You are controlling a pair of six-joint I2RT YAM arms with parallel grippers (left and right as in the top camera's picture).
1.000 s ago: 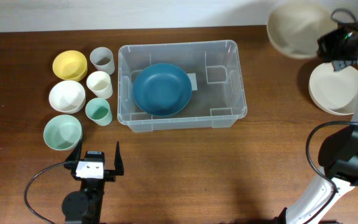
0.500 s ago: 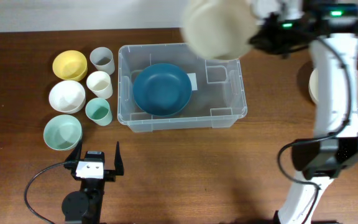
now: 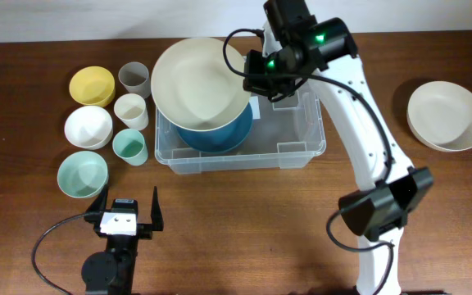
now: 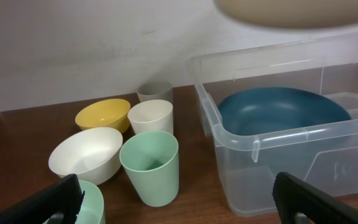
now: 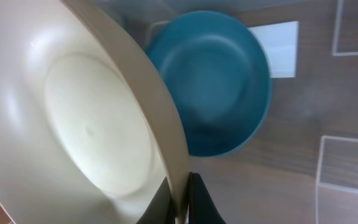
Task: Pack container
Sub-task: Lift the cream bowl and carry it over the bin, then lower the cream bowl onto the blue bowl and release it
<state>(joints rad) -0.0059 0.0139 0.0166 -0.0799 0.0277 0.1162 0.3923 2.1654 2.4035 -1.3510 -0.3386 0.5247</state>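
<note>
The clear container (image 3: 301, 143) stands mid-table with a blue bowl (image 3: 228, 138) inside it, also seen in the left wrist view (image 4: 284, 112) and the right wrist view (image 5: 219, 81). My right gripper (image 3: 252, 78) is shut on the rim of a large cream bowl (image 3: 197, 82) and holds it above the container's left half, over the blue bowl. The right wrist view shows the fingers (image 5: 179, 205) pinching the cream bowl's (image 5: 73, 124) rim. My left gripper (image 3: 127, 209) is open and empty near the front edge.
Left of the container stand a yellow bowl (image 3: 91, 84), a white bowl (image 3: 87, 127), a mint bowl (image 3: 82, 174), a grey cup (image 3: 135, 78), a cream cup (image 3: 130, 111) and a mint cup (image 3: 129, 147). Another cream bowl (image 3: 447, 116) sits at the right.
My right arm has carried the cream bowl from the far right leftward to over the container's left half and the blue bowl. The left arm has not moved.
</note>
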